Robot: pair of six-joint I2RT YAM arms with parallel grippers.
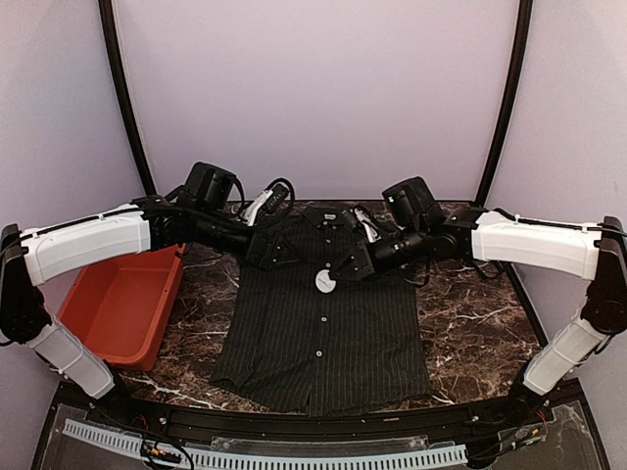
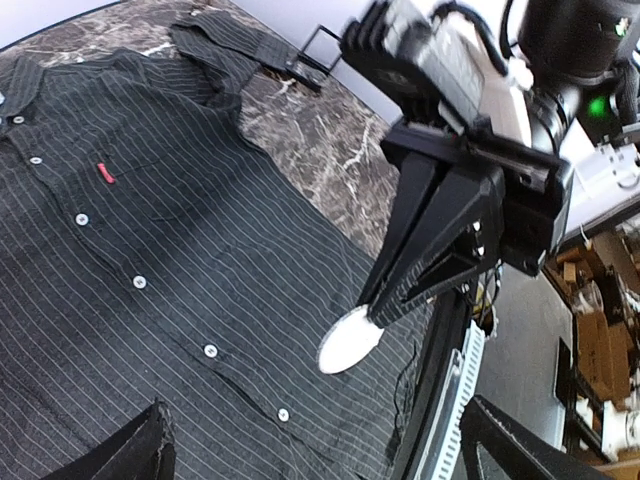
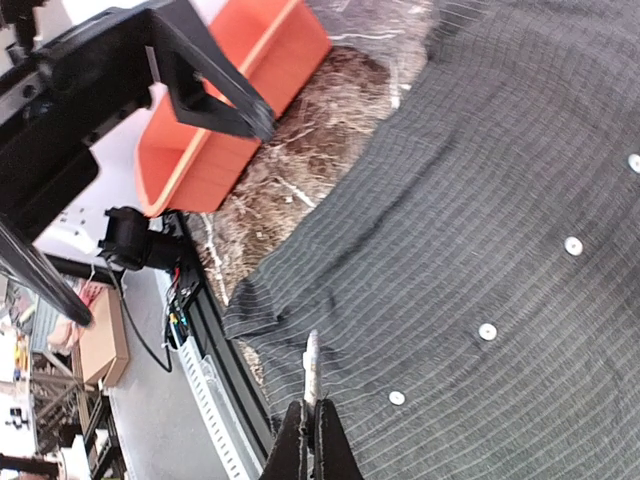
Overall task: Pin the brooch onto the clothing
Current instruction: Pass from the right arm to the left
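Marble counter [image 1: 470,313] comes first, then the hem of the dark pinstriped shirt [image 1: 323,352], laid flat and buttoned, collar toward the back wall. Higher up the chest, the right jaws are clenched on the rim of a round white brooch [image 1: 325,282]. They tilt down with the disc held well above the cloth just beside the button line. Beyond, near the collar, the left jaws stand fully released, grasping nothing. That looks like the weak point: with no hold on the loose fabric, a push from the pin could drag and bunch the shirt rather than pierce it. The thin edge grip could also let the brooch twist or slip. The pin itself cannot be seen. Bare cloth lies open below and on both sides of the brooch. The two arms crowd each other near the collar, and the orange bin [image 1: 113,313] sits well apart at the left edge.
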